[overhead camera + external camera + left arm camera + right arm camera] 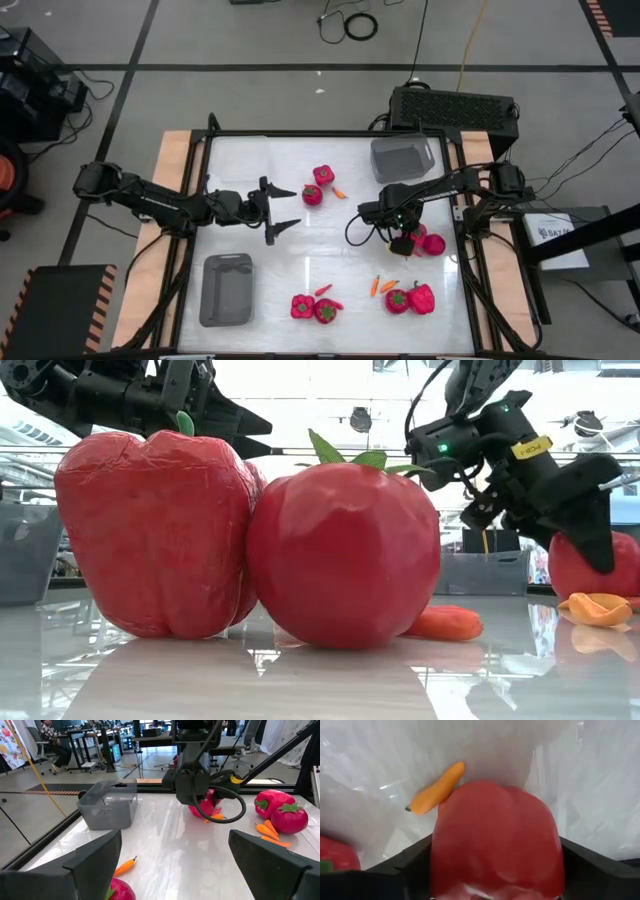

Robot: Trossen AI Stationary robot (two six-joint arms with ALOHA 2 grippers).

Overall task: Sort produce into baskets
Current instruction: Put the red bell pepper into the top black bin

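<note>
**One red pepper clamped in the right gripper, the rest of the produce loose on the table**

One glossy red toy bell pepper (495, 840) sits on the white tabletop at about 3 o'clock from the table's centre. The right gripper (401, 243) is lowered over it. Its two dark fingers press against the pepper's opposite flanks, so the jaws are closed on it. A slim orange chilli piece (437, 790) lies touching the pepper's near side. More red produce (432, 243) lies just beside the gripper toward 3 o'clock, but I cannot tell how many pieces.

Six other large red pieces lie in three pairs:
- Two at 12 o'clock (318, 185), with one small orange chilli (340, 192) beside them.
- Two at 6 o'clock, a bell pepper (155, 530) touching a round green-topped fruit (345, 550), with small red chillies (323, 290) near them.
- Two at 5 o'clock (410, 299), with two orange chillies (382, 286) just beside them.

Two translucent grey plastic tubs are plain to see. One (380, 150) is at 1 o'clock and the other (227, 290) at 7 o'clock, and both look empty.

The left gripper (296, 208) hovers at 9 o'clock with its fingers spread wide and nothing between them, well apart from the held pepper. A black perforated box (455, 105) stands beyond the table's far edge.
</note>
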